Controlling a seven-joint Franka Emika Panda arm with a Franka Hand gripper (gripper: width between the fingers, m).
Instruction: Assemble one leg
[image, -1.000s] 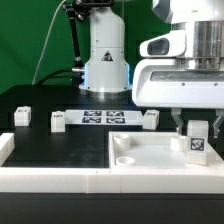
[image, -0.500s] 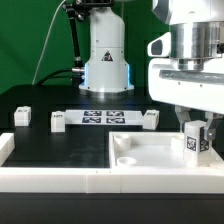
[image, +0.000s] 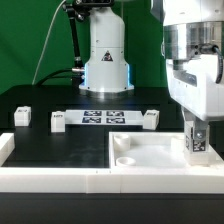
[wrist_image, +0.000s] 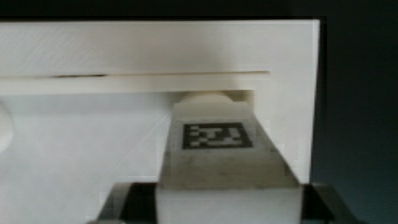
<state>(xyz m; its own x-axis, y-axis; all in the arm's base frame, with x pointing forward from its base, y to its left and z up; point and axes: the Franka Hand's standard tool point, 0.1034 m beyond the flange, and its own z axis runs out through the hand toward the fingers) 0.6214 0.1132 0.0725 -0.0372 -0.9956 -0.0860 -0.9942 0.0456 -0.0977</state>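
Gripper (image: 197, 141) fingers clamped on the leg (image: 197, 143), upright over the panel (image: 150, 152), apparently touching; three spare legs toward ten o'clock.

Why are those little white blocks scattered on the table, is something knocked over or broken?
Nothing stands out. Three spare blocks lie flat in a row beside the marker board. The hand holds the leg upright over the white panel. No damage shows.
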